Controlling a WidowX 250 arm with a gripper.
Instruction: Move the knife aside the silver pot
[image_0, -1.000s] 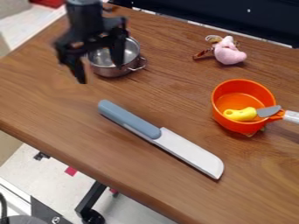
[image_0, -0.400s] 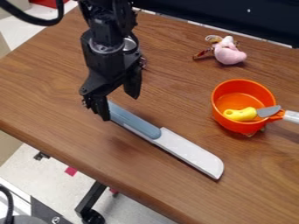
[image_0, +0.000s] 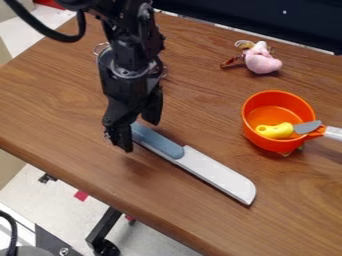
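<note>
We have the knife (image_0: 215, 171) lying flat on the worktop (image_0: 60, 120), running diag. from mid-view down to the lower R. Its blue-grey handle is at the upper L end, w/ the white blade at the lower R end. It's not yet beside the silver pot (image_0: 165, 73); there's a gap btwn them, w/ the knife on the near side, towards the bottom of the view.

The arm (image_0: 127, 60) comes in from the top L & its hand (image_0: 141, 135) hangs down over the handle end. We see the fingers apart, one each side of the handle; can't tell if either touches it. The arm hides most of the silver pot, so we get only bits of metal at its sides, incl. a loop on the R.

At the R, we've an orange pot (image_0: 252, 131) w/ a small knife (image_0: 275, 131) in it: yellow grip inside, grey blade up over the rim by the pot's white handle. A pink toy (image_0: 262, 62) w/ brown bits sits further back, nr the top R. A black cable (image_0: 41, 31) loops at the top L. Below the worktop's near edge we see pale floor (image_0: 157, 240), a bit of red tape (image_0: 81, 195) & a black leg (image_0: 105, 226) w/ a caster.
</note>
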